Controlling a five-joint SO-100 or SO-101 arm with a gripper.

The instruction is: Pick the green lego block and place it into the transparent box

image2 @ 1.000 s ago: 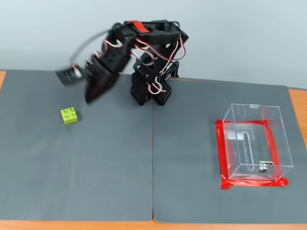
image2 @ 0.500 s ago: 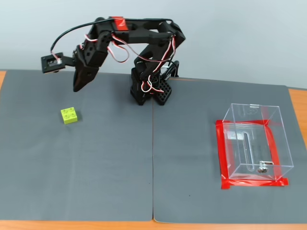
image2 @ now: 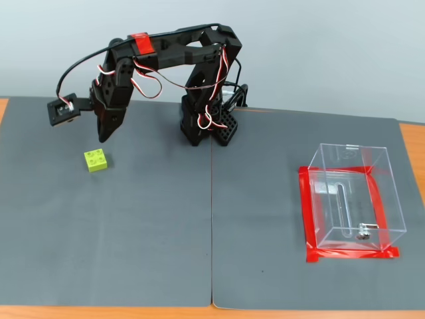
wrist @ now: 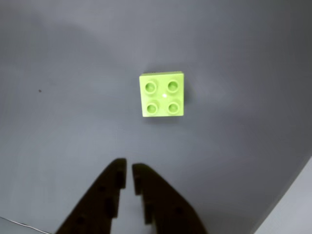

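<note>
Here the green lego block is seen lying flat on the grey mat that covers the counter, studs up, at the left of the fixed view and well apart from the transparent box at the right. In the wrist view the block is shown squarely from above, ahead of the tool, whose two dark fingers are drawn almost together with only a thin slit left between them; nothing is held. In the fixed view the tool hangs above and just behind the block, clear of it.

The block is judged to be light, rigid moulded plastic with smooth, somewhat slippery sides. It is best taken across two opposite flat side walls, low enough that the studs are cleared, with the fingers set parallel to those walls so that it is not twisted or squeezed out. For that, the fingers would first have to be spread wider than the block.

The box is absent from the wrist view. Its thin clear walls are hard to trace in the fixed view, and its open top is only inferred from the rim line; the red tape around its base marks its place far better. The block's underside and the fingers' inner pads are not seen.
</note>
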